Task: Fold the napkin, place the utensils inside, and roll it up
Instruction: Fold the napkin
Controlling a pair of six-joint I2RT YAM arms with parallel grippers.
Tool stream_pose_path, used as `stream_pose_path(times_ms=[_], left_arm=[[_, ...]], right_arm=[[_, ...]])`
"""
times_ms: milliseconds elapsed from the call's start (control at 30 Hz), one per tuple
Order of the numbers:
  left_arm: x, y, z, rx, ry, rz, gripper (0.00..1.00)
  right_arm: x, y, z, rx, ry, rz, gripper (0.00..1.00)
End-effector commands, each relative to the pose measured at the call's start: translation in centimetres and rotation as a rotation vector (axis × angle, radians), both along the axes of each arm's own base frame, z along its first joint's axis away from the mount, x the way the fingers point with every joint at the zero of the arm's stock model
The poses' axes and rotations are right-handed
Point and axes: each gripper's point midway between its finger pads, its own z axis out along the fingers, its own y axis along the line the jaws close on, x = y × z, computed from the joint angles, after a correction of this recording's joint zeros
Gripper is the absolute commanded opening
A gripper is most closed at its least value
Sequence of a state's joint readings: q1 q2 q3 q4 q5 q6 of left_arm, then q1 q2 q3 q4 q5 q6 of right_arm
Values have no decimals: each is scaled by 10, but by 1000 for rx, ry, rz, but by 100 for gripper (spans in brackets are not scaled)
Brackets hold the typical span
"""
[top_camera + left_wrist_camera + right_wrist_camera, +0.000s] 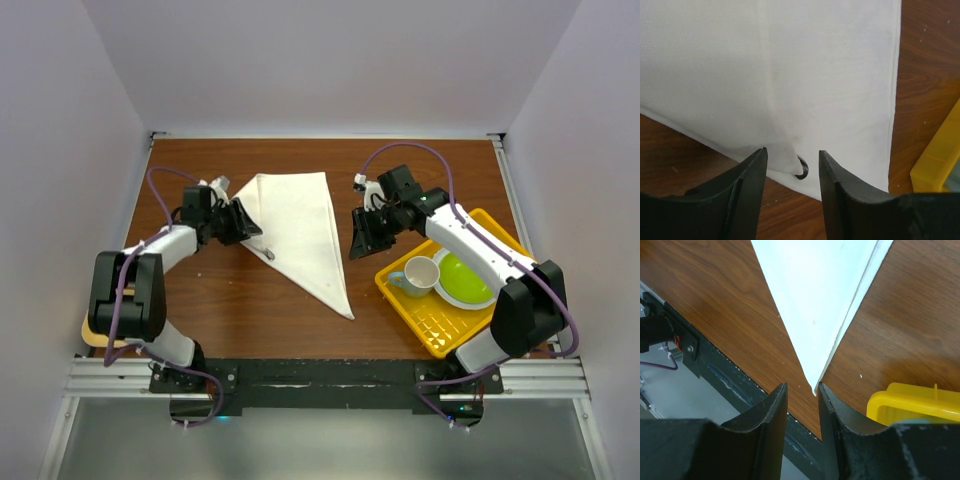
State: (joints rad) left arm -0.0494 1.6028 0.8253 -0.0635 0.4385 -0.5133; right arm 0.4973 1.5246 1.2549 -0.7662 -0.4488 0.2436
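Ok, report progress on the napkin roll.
Done: the napkin lies folded into a triangle. In hand: what looks like the knife's end peeks from under its edge, right by the open, empty left end effector. Left: rolling; the cloth lies flat, and the right end effector hovers open beside it.

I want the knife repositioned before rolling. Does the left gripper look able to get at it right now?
Probably only its end. The left gripper is open right at the edge of the napkin, where the end of the knife pokes out; cloth covers the rest.
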Motion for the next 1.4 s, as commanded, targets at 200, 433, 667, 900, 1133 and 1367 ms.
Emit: stream_pose_path(times_ms=[200, 433, 667, 900, 1133, 1367], left_arm=[[34, -10, 93, -85, -252, 19, 41], [44, -11, 41, -85, -110, 18, 13], [12, -17, 9, -128, -34, 5, 9], [-4, -21, -12, -165, 12, 8, 9], [43, -25, 68, -219, -204, -2, 21], [106, 9, 64, -287, -244, 112, 16]], right_arm=[[7, 12, 13, 53, -11, 16, 35], [28, 27, 18, 73, 9, 25, 35], [37, 35, 15, 81, 20, 28, 35], [32, 37, -1, 91, 69, 19, 36], [74, 76, -7, 211, 85, -18, 38], [125, 162, 2, 449, 112, -65, 27]])
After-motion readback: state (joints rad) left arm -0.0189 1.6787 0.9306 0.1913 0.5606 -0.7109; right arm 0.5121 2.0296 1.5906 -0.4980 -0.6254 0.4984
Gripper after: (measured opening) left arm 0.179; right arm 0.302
